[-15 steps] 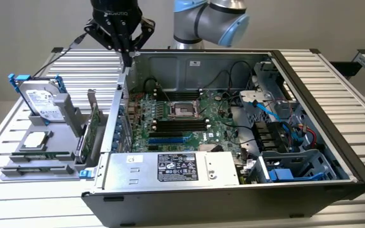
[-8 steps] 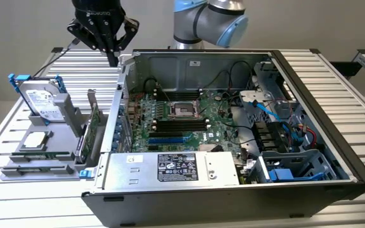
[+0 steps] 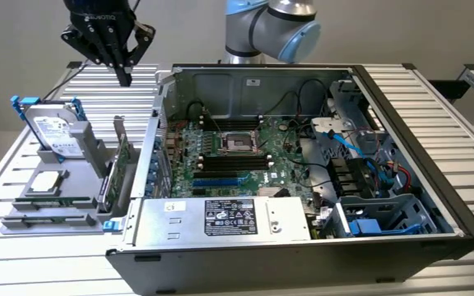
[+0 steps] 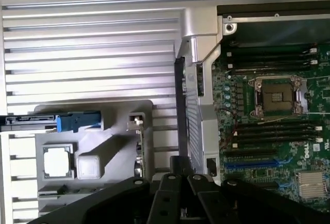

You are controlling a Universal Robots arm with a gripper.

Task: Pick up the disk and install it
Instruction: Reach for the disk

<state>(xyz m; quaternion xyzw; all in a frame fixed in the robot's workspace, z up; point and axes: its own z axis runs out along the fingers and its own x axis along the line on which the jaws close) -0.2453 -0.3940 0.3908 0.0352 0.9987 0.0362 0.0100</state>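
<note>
The disk (image 3: 54, 132), a silver hard drive with a white label in a blue carrier, stands on edge in a grey holder (image 3: 81, 151) at the exterior view's left. My gripper (image 3: 124, 77) hangs well above and behind it, fingers pointing down and pressed together with nothing between them. From the wrist camera the disk (image 4: 31, 122) appears edge-on with its blue carrier end (image 4: 77, 122), and my gripper (image 4: 179, 168) is off to one side of it, over the edge of the open computer case (image 4: 198, 105).
The open computer case (image 3: 220, 216) fills the table's middle, with its motherboard (image 3: 229, 154) exposed and a blue-trimmed drive cage (image 3: 381, 216) at the front right. The holder also carries a square silver CPU chip (image 3: 44, 182) and upright green cards (image 3: 121, 163).
</note>
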